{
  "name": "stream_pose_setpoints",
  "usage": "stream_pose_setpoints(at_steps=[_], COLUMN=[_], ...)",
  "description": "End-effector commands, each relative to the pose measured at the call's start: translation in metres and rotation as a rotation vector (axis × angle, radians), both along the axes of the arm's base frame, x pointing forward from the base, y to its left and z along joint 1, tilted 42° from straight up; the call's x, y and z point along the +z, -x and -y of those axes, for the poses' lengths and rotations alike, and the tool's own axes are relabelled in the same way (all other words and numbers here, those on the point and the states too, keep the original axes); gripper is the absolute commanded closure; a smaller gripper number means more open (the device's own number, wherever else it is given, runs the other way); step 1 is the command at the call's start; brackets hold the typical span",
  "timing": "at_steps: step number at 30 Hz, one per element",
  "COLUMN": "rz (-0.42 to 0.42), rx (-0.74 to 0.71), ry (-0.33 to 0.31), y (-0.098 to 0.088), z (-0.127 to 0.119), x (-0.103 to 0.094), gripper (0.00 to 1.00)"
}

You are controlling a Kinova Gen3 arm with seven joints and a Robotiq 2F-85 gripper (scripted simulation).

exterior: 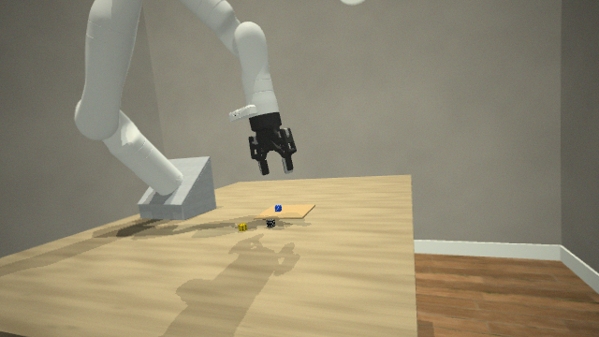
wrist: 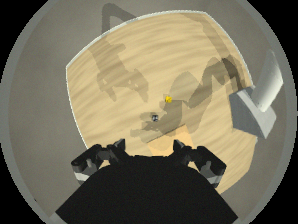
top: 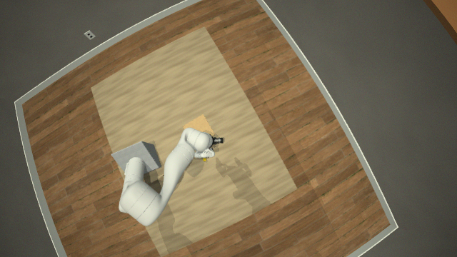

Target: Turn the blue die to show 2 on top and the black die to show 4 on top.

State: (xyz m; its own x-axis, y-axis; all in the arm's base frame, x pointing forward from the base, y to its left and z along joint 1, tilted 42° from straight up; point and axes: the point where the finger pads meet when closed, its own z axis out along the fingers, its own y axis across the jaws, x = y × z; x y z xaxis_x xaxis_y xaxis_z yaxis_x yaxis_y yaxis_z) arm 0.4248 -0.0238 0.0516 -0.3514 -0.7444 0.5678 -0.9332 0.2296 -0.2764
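The gripper (exterior: 276,169) is hanging high above the mat (exterior: 294,211), fingers spread wide and gripping nothing. The blue die (exterior: 278,208) is sitting on the mat; the black die (exterior: 270,223) and yellow die (exterior: 242,227) are lying on the worktop (exterior: 356,262) just off the mat's near edge.

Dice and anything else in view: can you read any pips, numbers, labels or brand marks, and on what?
No legible text, number or brand in any view.
Blue die, on the mat: face marks too small to read.
Black die, on the table: pale pips show, count unreadable.
Yellow die: marks unreadable.
Open pincer: no marking visible.
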Motion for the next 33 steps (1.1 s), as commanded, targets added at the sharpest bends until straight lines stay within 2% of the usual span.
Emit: stream_pose_setpoints(at_steps=[1, 12, 23, 24, 33], rz=[-0.016, -0.028, -0.03, -0.03, -0.03], rx=[-0.043, -0.102, -0.111, -0.111, -0.111], ry=[0.024, 0.051, 0.055, 0.055, 0.055], y=[0.007, 0.016, 0.018, 0.018, 0.018], z=[0.02, 0.041, 0.044, 0.044, 0.044], x=[-0.006, -0.008, -0.009, -0.009, -0.009], gripper=[0.0, 0.0, 0.0, 0.69, 0.69])
